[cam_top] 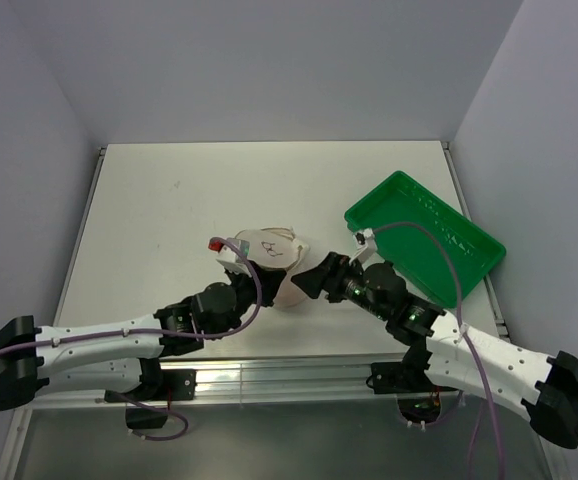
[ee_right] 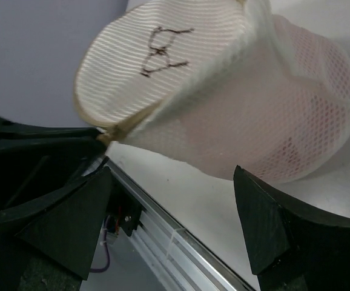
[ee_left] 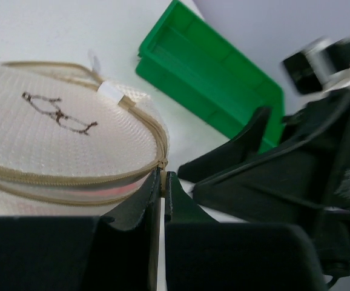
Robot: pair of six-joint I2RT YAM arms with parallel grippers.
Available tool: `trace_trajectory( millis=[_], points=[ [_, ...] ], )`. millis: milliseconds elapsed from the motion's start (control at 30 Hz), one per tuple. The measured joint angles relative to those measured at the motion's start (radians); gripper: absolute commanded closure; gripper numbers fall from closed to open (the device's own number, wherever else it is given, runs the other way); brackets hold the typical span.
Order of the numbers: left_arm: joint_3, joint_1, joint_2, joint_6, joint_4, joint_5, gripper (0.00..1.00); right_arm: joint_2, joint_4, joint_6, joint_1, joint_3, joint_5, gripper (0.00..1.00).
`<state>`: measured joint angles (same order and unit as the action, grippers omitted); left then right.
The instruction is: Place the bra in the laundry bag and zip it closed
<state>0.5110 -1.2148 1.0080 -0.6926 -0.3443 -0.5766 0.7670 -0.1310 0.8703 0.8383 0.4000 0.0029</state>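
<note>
One laundry bag (ee_left: 54, 133) disc tilts upward, rim pinched by left gripper (ee_left: 163, 182); right gripper (ee_right: 172, 182) gapes.

Bright and even from overhead. Soft, faint shadows on the desk (cam_top: 169, 200) under the arms (cam_top: 119, 345) and below the bag (ee_right: 181, 66). Smeared by motion at the right tool (ee_left: 223, 145) in the left wrist view. Left tool (ee_left: 163, 179) close to the lens there, black, detail lost, out of focus.

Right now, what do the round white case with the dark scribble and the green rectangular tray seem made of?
Round white mesh case: soft translucent netting, probably synthetic, matte; fine grid shows, pink tint behind. Green rectangular tray: likely moulded plastic, smooth, uniform colour, slight sheen.
</note>
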Motion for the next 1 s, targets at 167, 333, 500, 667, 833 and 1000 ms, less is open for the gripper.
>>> trace_trajectory(
  millis=[167, 333, 500, 667, 833, 1000],
  points=[
    [0.0, -0.043, 0.043, 0.006, -0.083, -0.026, 1.0, 0.029, -0.046, 0.102, 0.048, -0.048, 0.09, 0.26],
    [-0.001, -0.063, 0.063, 0.024, -0.112, -0.054, 1.0, 0.043, -0.1, 0.127, 0.05, -0.045, 0.13, 0.36],
    [-0.001, -0.069, 0.063, 0.023, -0.114, -0.072, 1.0, 0.006, -0.121, 0.128, 0.05, -0.045, 0.144, 0.35],
    [-0.001, -0.07, 0.063, 0.019, -0.115, -0.072, 1.0, -0.036, -0.139, 0.129, 0.05, -0.045, 0.16, 0.33],
    [-0.001, -0.071, 0.079, 0.019, -0.122, -0.06, 1.0, 0.021, -0.129, 0.127, 0.05, -0.026, 0.198, 0.39],
    [-0.001, -0.072, 0.085, 0.022, -0.123, -0.045, 1.0, 0.089, -0.129, 0.128, 0.049, -0.018, 0.222, 0.68]
  ],
)
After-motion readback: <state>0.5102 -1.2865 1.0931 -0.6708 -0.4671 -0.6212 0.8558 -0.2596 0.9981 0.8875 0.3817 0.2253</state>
